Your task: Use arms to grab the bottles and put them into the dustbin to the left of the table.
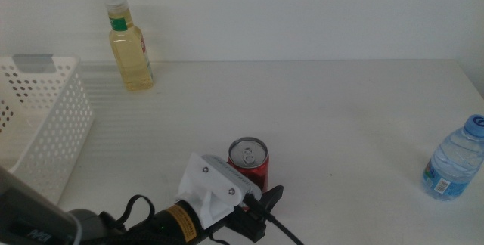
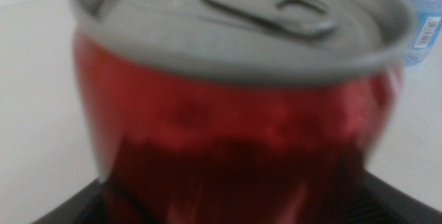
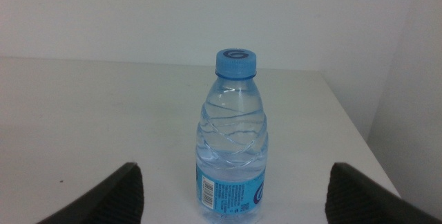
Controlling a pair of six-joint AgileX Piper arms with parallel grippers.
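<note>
While the left hand [image 1: 261, 203] sat at the lower centre of the middle view, its jaws flanked the upright red can [image 1: 248, 165], which filled the left wrist view; whether they already pressed on it could not be told. Right hand [image 3: 231, 196], out of the middle view, was spread wide with nothing held, facing the upright water bottle [image 3: 233, 137] at the frame's right edge. Farther left stood the dustbin [image 1: 53, 116], showing no contents; the yellow-liquid bottle [image 1: 130, 44] stood upright at upper left on the tabletop [image 1: 340, 116].
</note>
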